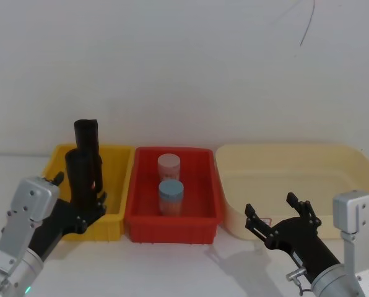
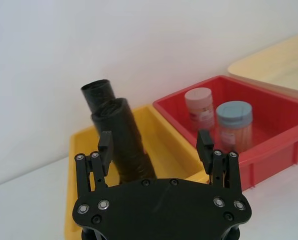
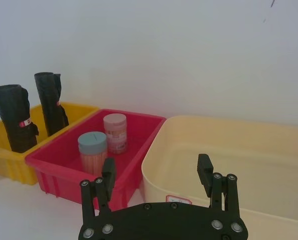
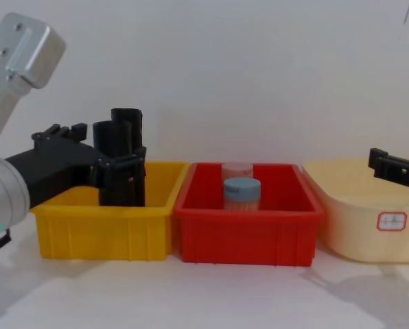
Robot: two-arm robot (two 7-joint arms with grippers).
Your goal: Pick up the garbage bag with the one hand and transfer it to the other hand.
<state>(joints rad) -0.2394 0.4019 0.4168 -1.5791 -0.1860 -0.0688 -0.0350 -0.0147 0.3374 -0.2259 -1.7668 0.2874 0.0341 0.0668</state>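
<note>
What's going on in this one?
The left gripper is at the front garbage bag, which stands in the yellow bin. It is open, with the roll between its fingers, not yet closed on it. The right gripper hovers open near the cream tub. The bag is not yet lifted or handed over.

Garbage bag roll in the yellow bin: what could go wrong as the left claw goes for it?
1. The open left claw has the garbage bag roll off-centre, close to one finger, so closing might tip it.
2. The second black roll stands right behind it in the yellow bin and could get knocked or pinched too.
3. The right claw hovers far across, by the cream bin: a long carry.
</note>
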